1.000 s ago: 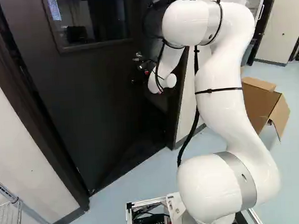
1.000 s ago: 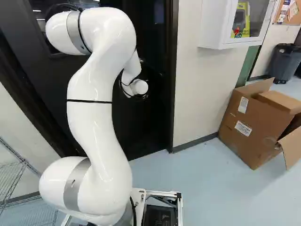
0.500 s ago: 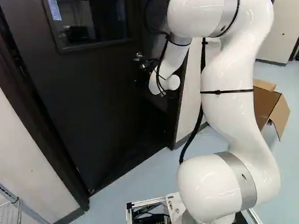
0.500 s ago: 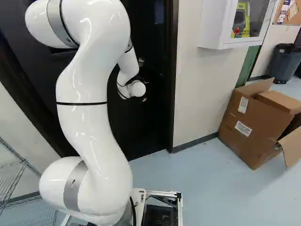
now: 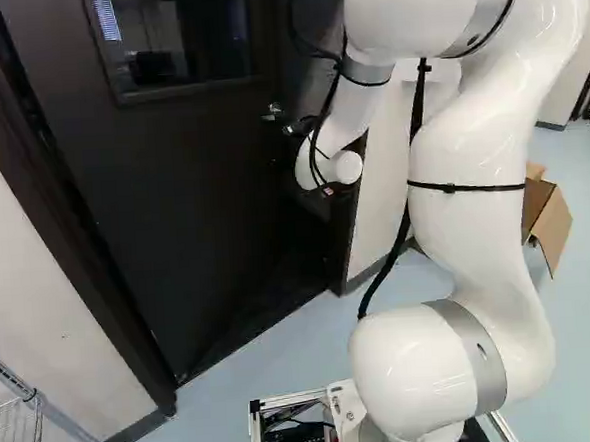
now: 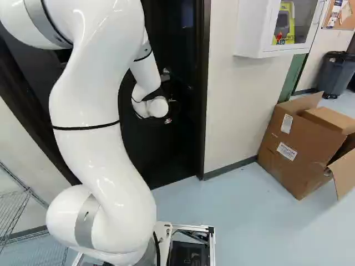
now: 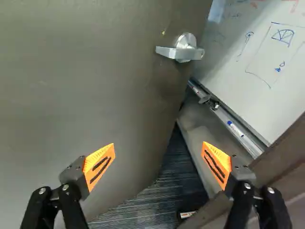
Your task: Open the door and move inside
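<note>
The dark door (image 5: 203,187) has a window near its top. In the wrist view the door (image 7: 86,81) stands ajar, a gap beside its free edge. Its silver lever handle (image 5: 273,112) shows just past my gripper (image 5: 297,128), which is mostly hidden by the wrist in the left base view. Seen from the wrist, the handle (image 7: 183,49) is ahead of my gripper (image 7: 158,166), apart from it. The orange-padded fingers are wide open with nothing gripped; the door's edge passes across the space ahead of them.
Through the gap are a whiteboard (image 7: 267,57) with a marker tray and dark ribbed flooring (image 7: 157,205). The brown door frame (image 6: 203,94) borders a pale wall. A cardboard box (image 6: 294,149) lies to the right, beneath a white cabinet (image 6: 255,27). A wire rack (image 5: 27,418) stands at the left.
The arm's upper links have swung back toward the base, and the wrist has drawn slightly back from the handle. Neither base nor door has visibly shifted.
</note>
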{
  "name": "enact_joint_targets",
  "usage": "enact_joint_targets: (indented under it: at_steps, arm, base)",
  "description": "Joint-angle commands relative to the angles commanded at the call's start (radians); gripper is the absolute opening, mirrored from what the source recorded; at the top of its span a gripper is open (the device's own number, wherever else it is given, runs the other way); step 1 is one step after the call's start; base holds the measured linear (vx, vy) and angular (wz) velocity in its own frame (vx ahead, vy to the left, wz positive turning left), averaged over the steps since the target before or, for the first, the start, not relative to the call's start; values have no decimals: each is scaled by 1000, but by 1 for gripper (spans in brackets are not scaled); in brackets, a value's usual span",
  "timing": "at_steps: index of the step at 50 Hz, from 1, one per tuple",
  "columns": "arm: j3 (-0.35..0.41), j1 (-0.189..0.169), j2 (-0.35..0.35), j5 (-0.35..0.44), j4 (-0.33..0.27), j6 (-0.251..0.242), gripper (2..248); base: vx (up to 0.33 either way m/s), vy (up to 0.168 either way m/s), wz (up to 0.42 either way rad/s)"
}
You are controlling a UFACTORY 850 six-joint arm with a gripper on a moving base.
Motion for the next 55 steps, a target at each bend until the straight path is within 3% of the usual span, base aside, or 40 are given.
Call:
enact_joint_targets:
  at_steps: [55]
  arm:
    - [297, 32, 261, -40, 288, 0, 247]
  base:
    - [0, 0, 0]
